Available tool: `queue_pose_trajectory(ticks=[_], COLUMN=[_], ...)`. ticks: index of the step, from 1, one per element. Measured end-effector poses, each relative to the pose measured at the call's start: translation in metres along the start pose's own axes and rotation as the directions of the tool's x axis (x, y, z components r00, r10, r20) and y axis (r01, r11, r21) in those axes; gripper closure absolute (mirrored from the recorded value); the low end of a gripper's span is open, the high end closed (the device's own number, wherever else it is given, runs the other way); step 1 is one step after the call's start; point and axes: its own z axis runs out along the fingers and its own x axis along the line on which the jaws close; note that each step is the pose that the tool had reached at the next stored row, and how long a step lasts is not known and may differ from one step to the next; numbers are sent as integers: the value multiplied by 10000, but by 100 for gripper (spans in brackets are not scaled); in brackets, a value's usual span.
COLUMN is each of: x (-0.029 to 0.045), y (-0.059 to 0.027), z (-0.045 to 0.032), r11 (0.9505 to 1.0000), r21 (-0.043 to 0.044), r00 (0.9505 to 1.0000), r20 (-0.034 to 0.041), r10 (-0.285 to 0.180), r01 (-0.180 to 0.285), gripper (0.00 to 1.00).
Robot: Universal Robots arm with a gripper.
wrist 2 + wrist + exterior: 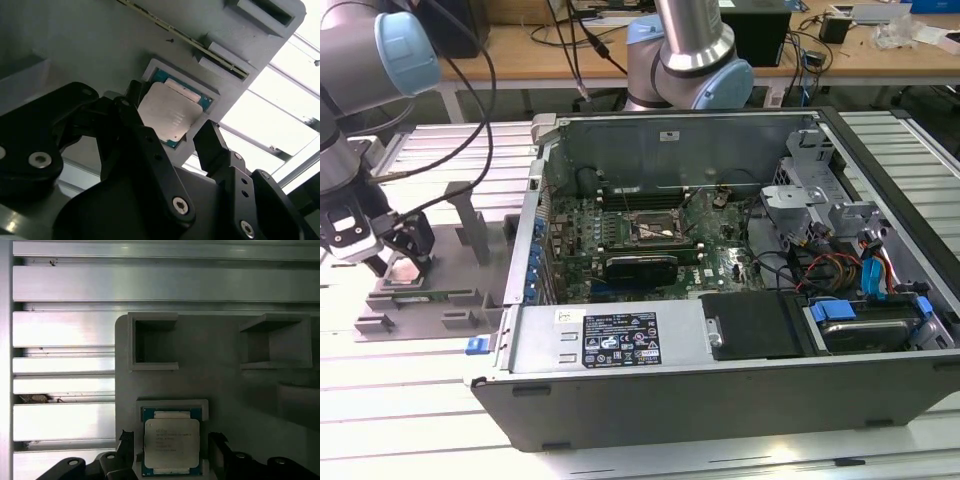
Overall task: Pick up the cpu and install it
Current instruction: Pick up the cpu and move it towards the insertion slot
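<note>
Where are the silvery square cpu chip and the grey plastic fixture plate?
silvery square cpu chip (172,442): first wrist view, centre of metal top.
grey plastic fixture plate (220,390): first wrist view, bare flat area.

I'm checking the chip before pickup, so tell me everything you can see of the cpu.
The cpu is a small flat square chip: a pale silvery metal lid with faint print, on a green-blue board edge. It lies flat, lid up, in a framed recess of the grey fixture. The open gripper straddles it, a finger at each side, neither seen touching it.
</note>
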Motion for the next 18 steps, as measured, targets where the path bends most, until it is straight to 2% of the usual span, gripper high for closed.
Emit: queue_pose_trajectory(ticks=[2,4,16,17,18], x=[-11,-33,-34,-34,-34], y=[0,0,0,0,0], z=[12,13,29,30,30], r11=[10000,10000,10000,10000,10000], r21=[-7,-9,-8,-8,-8], r00=[10000,10000,10000,10000,10000], r20=[-74,-76,-76,-76,-76], r10=[-7,-25,-29,-29,-30], r01=[7,25,29,29,30], gripper=[31,31,31,32,39])
